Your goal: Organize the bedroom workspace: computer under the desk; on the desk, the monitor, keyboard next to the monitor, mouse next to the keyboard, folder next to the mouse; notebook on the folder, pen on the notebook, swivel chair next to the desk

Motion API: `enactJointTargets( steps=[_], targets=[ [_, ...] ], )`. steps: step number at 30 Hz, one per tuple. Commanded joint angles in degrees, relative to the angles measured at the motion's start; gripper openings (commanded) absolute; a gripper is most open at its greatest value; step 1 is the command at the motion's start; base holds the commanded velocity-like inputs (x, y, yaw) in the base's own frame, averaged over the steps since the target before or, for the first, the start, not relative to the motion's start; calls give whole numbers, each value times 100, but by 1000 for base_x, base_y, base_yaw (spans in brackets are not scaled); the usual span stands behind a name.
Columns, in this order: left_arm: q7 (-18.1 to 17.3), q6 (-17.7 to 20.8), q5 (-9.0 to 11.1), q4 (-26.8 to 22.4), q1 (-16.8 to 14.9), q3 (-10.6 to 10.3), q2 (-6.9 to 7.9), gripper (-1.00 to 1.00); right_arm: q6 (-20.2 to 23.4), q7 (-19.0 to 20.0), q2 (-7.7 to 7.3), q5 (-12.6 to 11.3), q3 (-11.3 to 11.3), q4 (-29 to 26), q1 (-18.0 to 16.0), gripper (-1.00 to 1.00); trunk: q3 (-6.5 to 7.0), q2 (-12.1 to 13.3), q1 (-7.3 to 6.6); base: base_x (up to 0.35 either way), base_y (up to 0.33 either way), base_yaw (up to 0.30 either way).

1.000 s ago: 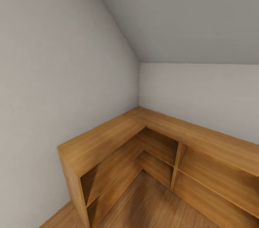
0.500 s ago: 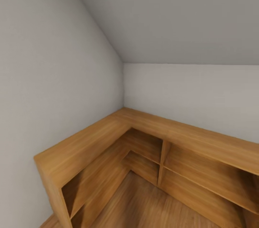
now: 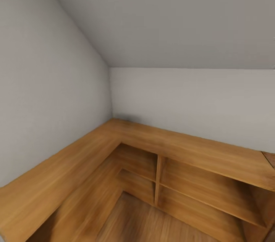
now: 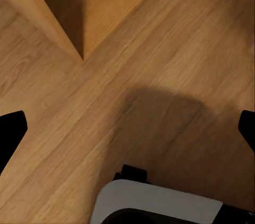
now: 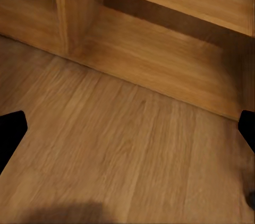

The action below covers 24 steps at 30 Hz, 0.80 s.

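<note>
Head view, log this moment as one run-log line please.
phase: in transit | head view: L-shaped wooden shelf unit in wall corner | left gripper: open over wood floor | right gripper: open, empty

left claw (image 4: 127,128) spread wide, right claw (image 5: 127,134) likewise

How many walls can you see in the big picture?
2: a left wall and a back wall, meeting in the corner above the wooden shelf. Others may lie outside the view.

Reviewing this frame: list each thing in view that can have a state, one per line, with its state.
Corner shelf unit: upright against both walls, top bare, visible compartments hold nothing.
Left claw: open, fingertips wide apart at the frame's edges, nothing between them, over wooden floor.
Right claw: open, holding nothing, facing the shelf's lowest compartment.
</note>
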Motion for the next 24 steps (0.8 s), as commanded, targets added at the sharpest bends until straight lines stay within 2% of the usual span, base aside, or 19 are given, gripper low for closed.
enactJointTargets(
  steps=[1, 9, 24],
  targets=[
    [2, -16, -17, 0, -2, 40, -2, 100, 8, -52, 6, 9, 48, 12, -6, 100, -7, -3, 4, 337, 0, -300],
    [1, -20, -17, 0, -2, 40, -3, 100, 40, -52, 3, 9, 48, 12, -6, 100, -7, -3, 4, 246, 0, -300],
    [11, -21, -18, 0, -2, 40, 7, 100, 10, 17, 0, 13, 45, -1, -6, 100, -7, -3, 4, 13, 0, -300]
  ],
)
